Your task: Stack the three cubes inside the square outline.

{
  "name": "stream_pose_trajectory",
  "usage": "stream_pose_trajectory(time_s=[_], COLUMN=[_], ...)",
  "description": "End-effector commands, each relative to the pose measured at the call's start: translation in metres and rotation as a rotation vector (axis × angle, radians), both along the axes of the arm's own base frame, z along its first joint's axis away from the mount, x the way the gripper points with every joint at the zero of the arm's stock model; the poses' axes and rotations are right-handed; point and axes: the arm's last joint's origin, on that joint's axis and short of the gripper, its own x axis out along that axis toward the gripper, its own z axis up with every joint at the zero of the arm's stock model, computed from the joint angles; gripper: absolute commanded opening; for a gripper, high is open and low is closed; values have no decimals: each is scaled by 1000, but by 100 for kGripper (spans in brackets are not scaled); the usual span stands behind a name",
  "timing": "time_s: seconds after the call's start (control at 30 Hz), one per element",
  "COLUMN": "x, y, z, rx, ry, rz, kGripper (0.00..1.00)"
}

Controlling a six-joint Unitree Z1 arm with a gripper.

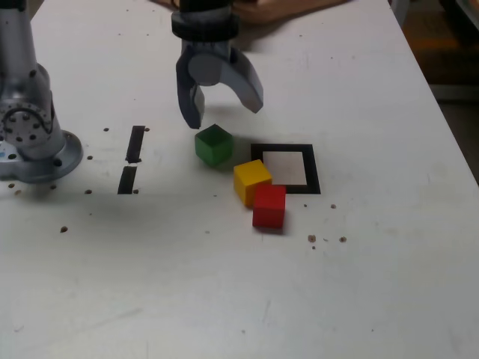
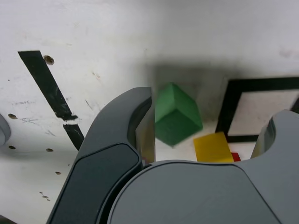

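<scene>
My gripper (image 1: 221, 107) spread wide, empty, hovering just above green cube (image 1: 213, 144); cube sits directly below, between jaws (corner-on, I judge wrist needs squaring); square outline (image 1: 310, 176) right of it, empty; yellow, red near.

I am working at what looks like a robotics lab bench: a plain white table (image 1: 359, 284) peppered with small drilled holes, the sort used for bolting down equipment. The arm's grey metal base (image 1: 34, 149) is fixed to that table at the exterior view's left, and black tape marks out 2 short strips (image 1: 132, 161) and 1 square outline (image 1: 288, 168) on the surface. 3 plain coloured test cubes, green (image 1: 213, 144), yellow (image 1: 251, 180) and red (image 1: 269, 206), sit by the tape, and nothing domestic shows around them.
</scene>
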Motion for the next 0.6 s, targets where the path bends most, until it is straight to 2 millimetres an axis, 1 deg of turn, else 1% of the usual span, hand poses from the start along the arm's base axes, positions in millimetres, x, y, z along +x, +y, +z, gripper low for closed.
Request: stream_pose_trajectory(time_s=[0.0,0.1,0.27,0.47,0.57], x=[-3,-7,-12,-6,-1], y=[-10,-26,-55,-95,-112], z=[15,27,39,49,51], rx=[11,14,8,-5,-15], ry=[-26,-30,-46,-89,-103], rz=[-12,-6,-10,-58,-75], kGripper=[87,87,87,87,87])
